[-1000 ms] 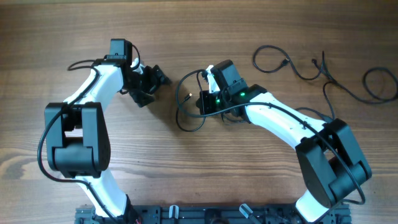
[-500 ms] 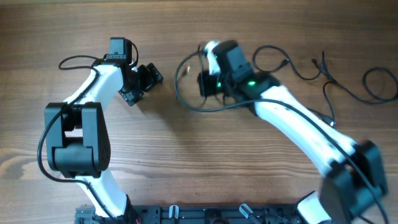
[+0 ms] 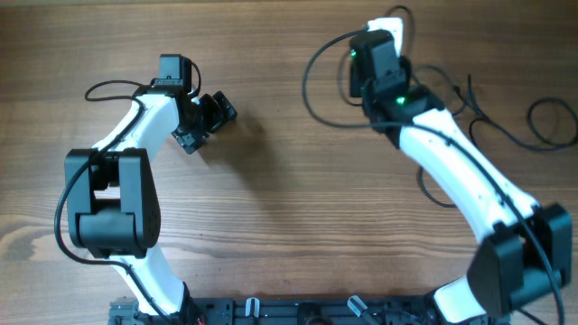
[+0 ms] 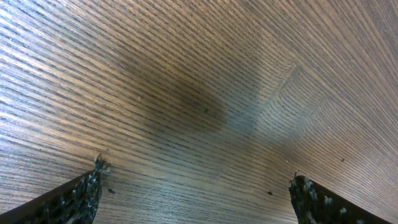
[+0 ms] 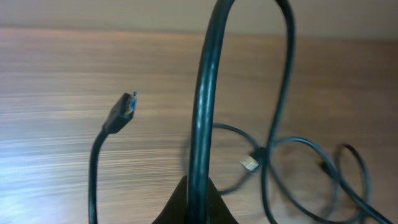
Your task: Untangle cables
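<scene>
Right claw (image 5: 194, 202) pinching black cable (image 5: 200, 106), seemingly aloft, left claw (image 4: 196, 199) spread wide, empty

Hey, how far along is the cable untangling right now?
Done: nothing clearly laid out apart yet. In hand: the right gripper is shut on one thin black cable, raised in a loop. The left gripper is open, empty, over the wooden table. Left: the other black cables lie crossing in loose loops, not yet separated.

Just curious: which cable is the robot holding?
The cable pinched by the right gripper, arching upward; the other cables lie flat on the table.
</scene>
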Tool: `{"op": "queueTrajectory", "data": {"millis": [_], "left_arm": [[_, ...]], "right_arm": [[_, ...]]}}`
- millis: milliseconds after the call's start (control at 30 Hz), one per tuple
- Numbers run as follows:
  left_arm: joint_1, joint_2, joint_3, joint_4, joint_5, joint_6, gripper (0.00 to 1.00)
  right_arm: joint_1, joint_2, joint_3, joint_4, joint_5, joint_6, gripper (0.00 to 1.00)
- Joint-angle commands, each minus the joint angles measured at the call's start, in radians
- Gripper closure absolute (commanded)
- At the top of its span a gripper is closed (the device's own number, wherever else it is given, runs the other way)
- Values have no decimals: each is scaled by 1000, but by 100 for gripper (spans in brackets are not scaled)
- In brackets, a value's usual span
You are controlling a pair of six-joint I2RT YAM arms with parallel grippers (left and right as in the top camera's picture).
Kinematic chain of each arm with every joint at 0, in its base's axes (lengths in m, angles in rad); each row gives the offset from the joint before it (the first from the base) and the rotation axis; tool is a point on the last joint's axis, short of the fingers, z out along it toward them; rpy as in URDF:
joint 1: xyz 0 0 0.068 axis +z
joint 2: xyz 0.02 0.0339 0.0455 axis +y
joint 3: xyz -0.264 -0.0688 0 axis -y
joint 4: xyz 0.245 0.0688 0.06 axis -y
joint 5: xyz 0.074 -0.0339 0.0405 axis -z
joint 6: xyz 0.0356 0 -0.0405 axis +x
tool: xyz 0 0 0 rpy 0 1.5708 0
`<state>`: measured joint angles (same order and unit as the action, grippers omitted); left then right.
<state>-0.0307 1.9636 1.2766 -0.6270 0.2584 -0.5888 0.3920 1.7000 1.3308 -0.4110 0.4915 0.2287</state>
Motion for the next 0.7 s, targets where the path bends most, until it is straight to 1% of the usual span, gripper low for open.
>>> {"op": "queueTrajectory", "data": {"millis": [0,100,200,333,567,633,667], "left_arm": [[2,11,0,3,-13,7,0],[2,11,0,3,-13,7,0],[2,11,0,3,-13,7,0],[2,11,0,3,-13,7,0],[2,11,0,3,-13,7,0],[2,11,0,3,-13,7,0],[2,11,0,3,-13,7,0]], "right_arm": [[-97,83,-11,4,59,10,96],[-177,135,-11,-10,20,88,96],[-266,184,-11,-16,-145,89,96],[-361,246,-11,-22,-270,90,96],[-492,343,-11,-61,-309,119,95],[-520,356,-11,-61,-309,114,89],[-543,360,-11,-61,-309,113,88]]}}
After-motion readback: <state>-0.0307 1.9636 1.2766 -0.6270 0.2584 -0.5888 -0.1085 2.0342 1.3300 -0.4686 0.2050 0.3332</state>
